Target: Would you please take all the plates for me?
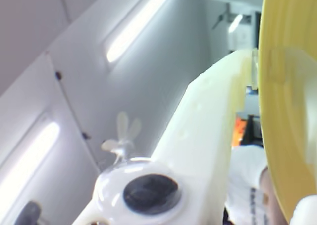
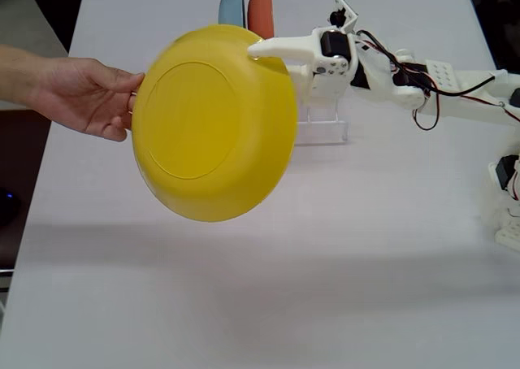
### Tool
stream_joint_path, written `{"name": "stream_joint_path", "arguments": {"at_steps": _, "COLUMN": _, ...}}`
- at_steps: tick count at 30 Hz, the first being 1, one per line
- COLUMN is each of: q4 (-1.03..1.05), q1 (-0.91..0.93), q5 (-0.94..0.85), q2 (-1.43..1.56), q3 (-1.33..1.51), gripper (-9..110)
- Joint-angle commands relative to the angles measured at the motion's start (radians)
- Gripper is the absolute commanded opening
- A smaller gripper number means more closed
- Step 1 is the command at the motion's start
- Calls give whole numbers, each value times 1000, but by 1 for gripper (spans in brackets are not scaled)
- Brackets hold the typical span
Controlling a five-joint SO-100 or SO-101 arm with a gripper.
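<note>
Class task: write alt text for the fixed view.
A gripper holds a yellow plate by its rim above a white table, while a hand takes its opposite edge. Behind, blue and orange plates stand upright.

Fixed view: white arm (image 2: 422, 80) entering from the right edge, stretched leftward across the upper part of the frame, red and black wires looped along its upper links. Gripper (image 2: 262, 50) at upper centre, pointing left, closed on the upper right rim of the yellow plate (image 2: 213, 125), held up off the surface. Human hand (image 2: 85, 97) reaching in from the left edge, fingers at the plate's left rim. Wrist view: pale finger (image 1: 208, 131) running diagonally from lower centre to upper right, its tip against the plate rim.
</note>
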Motion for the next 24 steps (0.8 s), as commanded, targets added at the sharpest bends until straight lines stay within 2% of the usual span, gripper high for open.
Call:
{"name": "stream_joint_path", "arguments": {"at_steps": 1, "q4": -29, "q1": 21, "q5": 9, "q2": 21, "q3": -57, "gripper": 0}}
{"name": "stream_joint_path", "arguments": {"at_steps": 6, "q4": -29, "q1": 29, "q5": -21, "q2": 21, "q3": -57, "gripper": 0}}
{"name": "stream_joint_path", "arguments": {"at_steps": 7, "q4": -29, "q1": 32, "q5": -41, "q2": 21, "q3": -57, "gripper": 3}}
{"name": "stream_joint_path", "arguments": {"at_steps": 12, "q4": -6, "q1": 46, "q5": -118, "q2": 20, "q3": -55, "gripper": 35}}
{"name": "stream_joint_path", "arguments": {"at_steps": 20, "q4": 40, "q1": 58, "q5": -153, "q2": 43, "q3": -55, "gripper": 37}}
{"name": "stream_joint_path", "arguments": {"at_steps": 24, "q4": 120, "q1": 81, "q5": -213, "q2": 97, "q3": -44, "gripper": 31}}
